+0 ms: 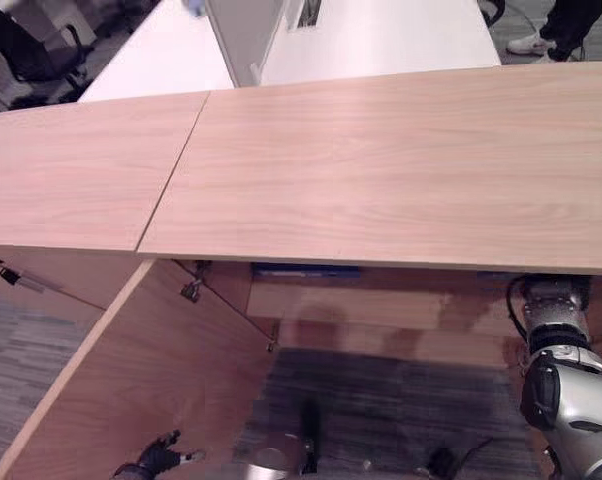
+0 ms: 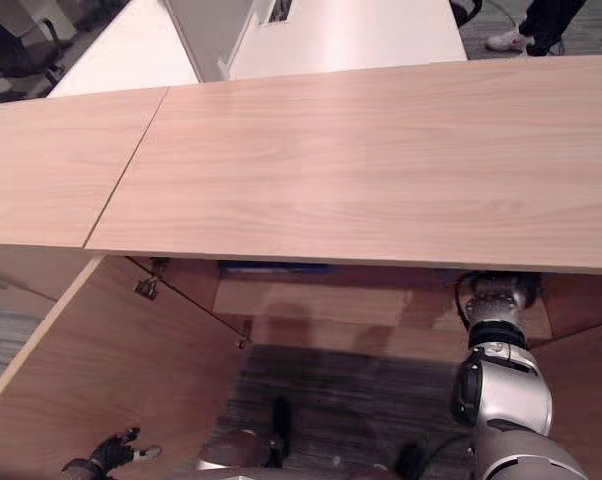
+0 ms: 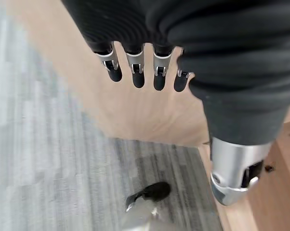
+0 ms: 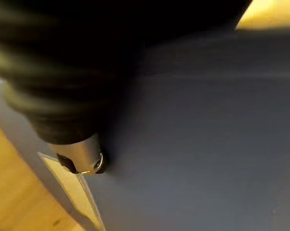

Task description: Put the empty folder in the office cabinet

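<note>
The blue folder (image 4: 198, 144) lies inside the wooden cabinet (image 1: 381, 170). A strip of the folder (image 1: 306, 270) shows under the front edge of the cabinet top. My right arm reaches in under that top at the right, and the top hides my right hand in the eye views. In the right wrist view my right hand (image 4: 82, 161) has its thumb pressed on the folder near its edge, pinching it. My left hand (image 1: 156, 458) hangs low by the open cabinet door (image 1: 131, 390), with its fingers (image 3: 135, 77) straight and holding nothing.
The open door swings out to the left over grey carpet (image 1: 381, 410). Behind the cabinet stands a white desk (image 1: 381, 35). An office chair (image 1: 31, 45) is at the far left, and a person's shoes (image 1: 541, 42) are at the far right.
</note>
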Robot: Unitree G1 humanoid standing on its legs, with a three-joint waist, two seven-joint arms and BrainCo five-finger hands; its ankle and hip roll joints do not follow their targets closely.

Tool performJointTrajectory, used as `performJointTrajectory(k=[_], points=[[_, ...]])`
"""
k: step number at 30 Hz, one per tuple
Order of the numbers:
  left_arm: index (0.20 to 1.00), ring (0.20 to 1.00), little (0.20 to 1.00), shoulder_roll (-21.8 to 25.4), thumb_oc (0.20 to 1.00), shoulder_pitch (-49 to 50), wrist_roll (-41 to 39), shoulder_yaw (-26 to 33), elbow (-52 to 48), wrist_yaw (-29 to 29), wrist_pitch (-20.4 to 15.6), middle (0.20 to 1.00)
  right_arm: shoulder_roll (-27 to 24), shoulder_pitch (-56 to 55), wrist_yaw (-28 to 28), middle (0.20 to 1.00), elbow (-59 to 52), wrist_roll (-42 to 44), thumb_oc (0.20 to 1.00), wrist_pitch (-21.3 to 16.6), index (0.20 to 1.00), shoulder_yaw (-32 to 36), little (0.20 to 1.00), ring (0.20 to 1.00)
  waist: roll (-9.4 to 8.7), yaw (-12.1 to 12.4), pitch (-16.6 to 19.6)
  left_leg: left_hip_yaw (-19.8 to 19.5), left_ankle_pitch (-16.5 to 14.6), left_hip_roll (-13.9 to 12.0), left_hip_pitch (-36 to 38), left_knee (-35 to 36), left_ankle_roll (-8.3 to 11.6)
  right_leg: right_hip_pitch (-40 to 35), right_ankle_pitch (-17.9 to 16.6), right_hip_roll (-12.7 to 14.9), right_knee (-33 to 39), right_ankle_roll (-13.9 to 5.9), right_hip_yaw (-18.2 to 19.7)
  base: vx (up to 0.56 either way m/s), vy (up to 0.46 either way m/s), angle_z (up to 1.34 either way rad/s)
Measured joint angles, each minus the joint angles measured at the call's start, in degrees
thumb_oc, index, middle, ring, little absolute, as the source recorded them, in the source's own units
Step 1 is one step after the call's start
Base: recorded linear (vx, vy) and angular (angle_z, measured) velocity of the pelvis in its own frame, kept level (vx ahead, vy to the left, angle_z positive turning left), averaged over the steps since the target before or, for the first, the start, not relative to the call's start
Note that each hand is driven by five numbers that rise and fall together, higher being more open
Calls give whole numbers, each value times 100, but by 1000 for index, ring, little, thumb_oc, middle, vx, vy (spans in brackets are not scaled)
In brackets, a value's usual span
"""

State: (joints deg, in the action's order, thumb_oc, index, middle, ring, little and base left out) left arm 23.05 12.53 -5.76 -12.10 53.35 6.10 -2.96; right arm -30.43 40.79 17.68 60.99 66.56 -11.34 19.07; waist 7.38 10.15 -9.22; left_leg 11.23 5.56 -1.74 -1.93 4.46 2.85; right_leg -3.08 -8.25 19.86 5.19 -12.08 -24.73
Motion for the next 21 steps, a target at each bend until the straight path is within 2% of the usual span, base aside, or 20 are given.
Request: performJointTrajectory(k=[1, 3, 9, 10, 12, 13, 15, 16, 17, 21], points=[[1000, 1000, 1000, -91, 1000, 136, 2, -156, -99, 20, -3, 1000, -5, 4, 10, 200, -1, 5, 200, 54, 200, -95, 200, 200, 124, 19, 61, -17, 9, -77, 2, 7, 12, 0, 28, -82, 0, 30, -10, 58, -25, 3], [1000, 1000, 1000, -108, 1000, 304, 6, -347, -235, 119, -19, 1000, -2, 4, 25, 200, -1, 4, 200, 97, 200, -173, 200, 200, 213, 15, 87, -56, 50, -161, 9, 62, 73, -8, 73, -171, 1, 72, -51, 10, -2, 4], [1000, 1000, 1000, 114, 1000, 368, 3, -367, -682, 242, 3, 1000, -255, 198, 48, 200, 129, 213, 200, 81, 200, -44, 200, 200, 225, -6, -10, -302, 191, -117, -189, 65, 176, 9, 93, -135, 7, 36, -281, -38, -1, 22], [1000, 1000, 1000, 118, 1000, 374, -6, -375, -797, 247, 8, 1000, -369, 471, 56, 200, 284, 215, 200, 80, 200, -47, 200, 200, 344, 18, -111, -326, 200, -115, -223, 61, 182, 31, 116, -136, 2, 5, -283, -159, 13, 15], [1000, 1000, 1000, 197, 1000, 300, -54, -726, -1436, 336, -6, 1000, -999, 1292, 37, 200, 476, 221, 200, 46, 200, -253, 200, 200, 828, 56, -484, -445, 320, -110, -742, -164, 172, 392, 9, -112, -51, 43, -317, -182, 48, 23], [1000, 1000, 1000, 193, 1000, 252, -61, -876, -1560, 350, 4, 1000, -1142, 1457, 50, 200, 491, 230, 200, 43, 200, -279, 200, 200, 1007, 86, -596, -461, 348, -103, -880, -274, 132, 585, 24, -24, -307, 104, -289, -157, 53, 14], [1000, 1000, 1000, 208, 1000, 231, -86, -1042, -1675, 344, 11, 1000, -1221, 1673, 42, 200, 519, 231, 200, 44, 200, -350, 200, 200, 1187, 80, -756, -414, 320, -77, -1070, -454, 97, 1036, 303, 181, -997, 88, -149, -85, 22, -5], [1000, 1000, 1000, 217, 1000, 200, -249, -1039, -1771, 334, 21, 1000, -1233, 1810, 9, 200, 699, 236, 200, 56, 200, -358, 200, 200, 1223, 8, -952, -377, 284, -10, -1184, -588, 43, 1364, 519, 346, -1552, 97, -7, -45, 23, -3], [1000, 1000, 1000, 222, 1000, 134, -299, -1035, -1822, 331, 34, 1000, -1230, 1778, 18, 200, 861, 257, 200, 86, 200, -325, 200, 200, 1211, -8, -1031, -377, 283, 30, -1198, -590, 41, 1462, 620, 419, -1735, 91, 39, 0, 0, 0], [1000, 1000, 1000, 310, 1000, 110, -530, -1025, -2277, 348, 52, 1000, -1075, 1700, 82, 200, 1162, 433, 200, 243, 200, -277, 200, 200, 1126, -28, -1148, -323, 266, 47, -1276, -599, 23, 1721, 787, 484, -1995, 93, 213, -11, 4, -6]])
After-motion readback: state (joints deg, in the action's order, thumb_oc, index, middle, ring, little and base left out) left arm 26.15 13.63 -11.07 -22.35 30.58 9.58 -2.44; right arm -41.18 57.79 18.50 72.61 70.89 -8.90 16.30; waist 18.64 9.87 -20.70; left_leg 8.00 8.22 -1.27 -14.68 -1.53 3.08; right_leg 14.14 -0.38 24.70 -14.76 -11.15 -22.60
